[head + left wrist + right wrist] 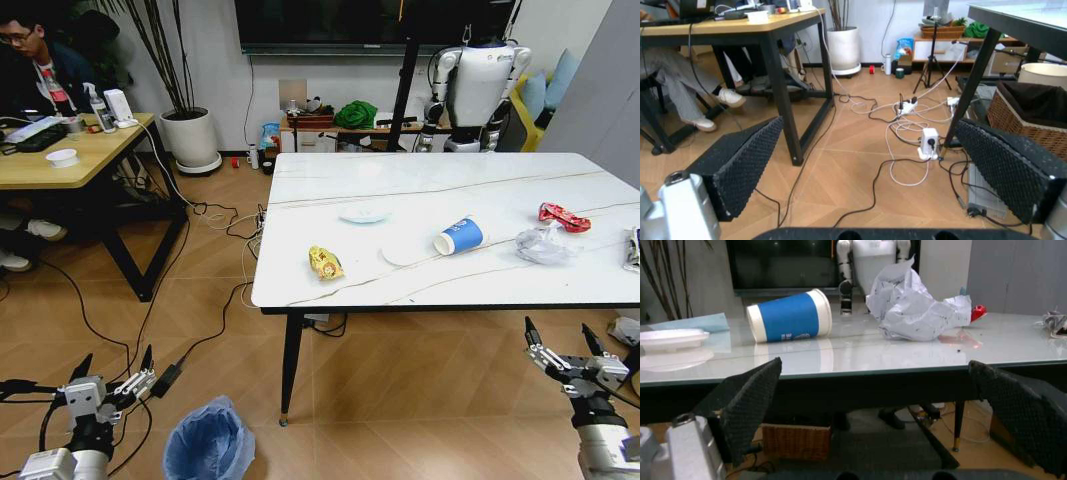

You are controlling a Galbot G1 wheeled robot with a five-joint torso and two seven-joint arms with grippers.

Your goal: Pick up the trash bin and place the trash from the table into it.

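Trash bin (208, 443) stands on the floor beside the left claw (112, 383), fingers apart; right claw (562, 362) likewise spread, empty. Judged light and stiff-walled under slippery liner: grip the rim. Paper cup (459, 237) lies on the surface (330, 215).

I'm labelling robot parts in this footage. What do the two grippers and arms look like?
Both match: the left gripper and right gripper have silver-grey metal bodies on pale grey wrists, with slim black pointed fingers. Up close, the finger pads are black wedges with a fine dimpled texture. Thin black cable runs by the left wrist.
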